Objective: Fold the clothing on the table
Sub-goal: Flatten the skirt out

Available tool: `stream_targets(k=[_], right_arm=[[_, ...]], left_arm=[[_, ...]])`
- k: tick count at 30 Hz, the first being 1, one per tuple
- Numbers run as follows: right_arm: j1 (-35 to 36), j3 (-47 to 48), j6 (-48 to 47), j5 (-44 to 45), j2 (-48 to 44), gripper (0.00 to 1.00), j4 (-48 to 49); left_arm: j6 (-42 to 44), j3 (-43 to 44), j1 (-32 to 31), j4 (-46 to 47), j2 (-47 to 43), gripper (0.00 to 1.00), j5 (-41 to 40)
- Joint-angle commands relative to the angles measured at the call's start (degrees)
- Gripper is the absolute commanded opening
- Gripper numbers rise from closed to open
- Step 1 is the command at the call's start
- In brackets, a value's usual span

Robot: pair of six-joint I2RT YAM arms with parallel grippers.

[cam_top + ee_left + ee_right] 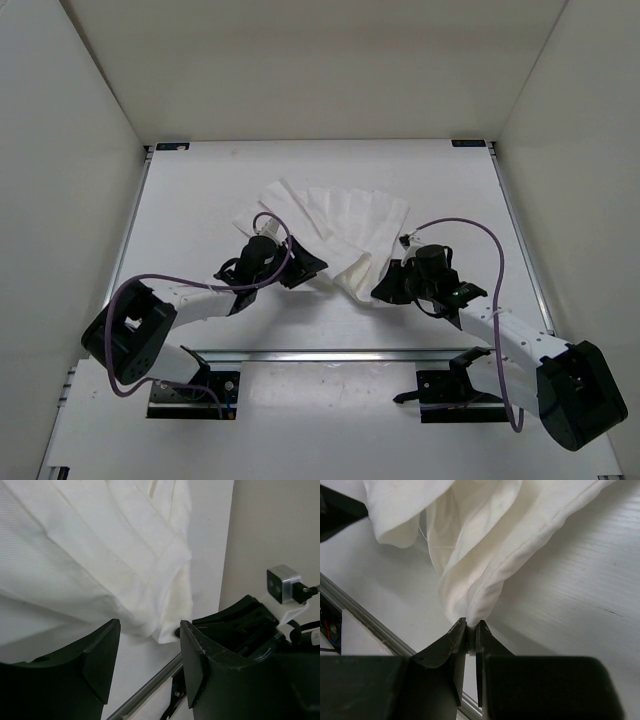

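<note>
On the table, the right gripper pinches the white clothing; the left gripper stands spread beside it.

**Left arm**: base at 7 o'clock in the top view, white forearm running out toward 2 o'clock.
**Left gripper**: black, carried low, pointing toward 3 o'clock. Jaws stand apart with a clear gap and nothing between them.
**Right arm**: base at 5 o'clock, white forearm running out toward 10 o'clock.
**Right gripper**: black, carried low, pointing toward 9 o'clock. Jaws pinched together on a bunched fold of the clothing.
</note>
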Motion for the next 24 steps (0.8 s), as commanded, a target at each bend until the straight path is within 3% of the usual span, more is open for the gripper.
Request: stream_targets(k=[1, 11, 17, 19, 20, 22, 24], right_arm=[[1.2, -0.5, 0.2, -0.1, 1.2, 0.0, 3.5], [0.1, -0.1, -0.6, -0.9, 1.3, 0.0, 5.1], [-0.2, 0.0, -1.3, -1.4, 0.2, 0.0, 4.8], [-0.6, -0.3, -1.3, -1.7, -0.1, 0.0, 4.9], [-0.5, -0.4, -1.2, -1.5, -0.4, 0.01, 4.9], [-0.8, -0.5, -1.0, -1.6, -0.4, 0.01, 5.2], [-0.9, -0.6, -1.2, -1.3, -0.4, 0.0, 4.9]], left_arm=[[-0.6, 3.3, -0.4, 2.7, 1.7, 0.61, -0.4], [0.0, 7.1, -2.1, 1.7, 14.2, 0.61, 1.9], [3.8, 6.4, 0.0, -1.9, 15.5, 0.28, -0.5], [4.9, 6.7, 0.6, -3.5, 15.4, 0.29, -1.2], [5.4, 6.6, 1.2, -3.6, 15.6, 0.42, -0.5], [4.6, 6.2, 1.2, -2.8, 15.4, 0.56, 0.1], [4.7, 6.6, 1.2, -2.3, 15.9, 0.56, -0.7]])
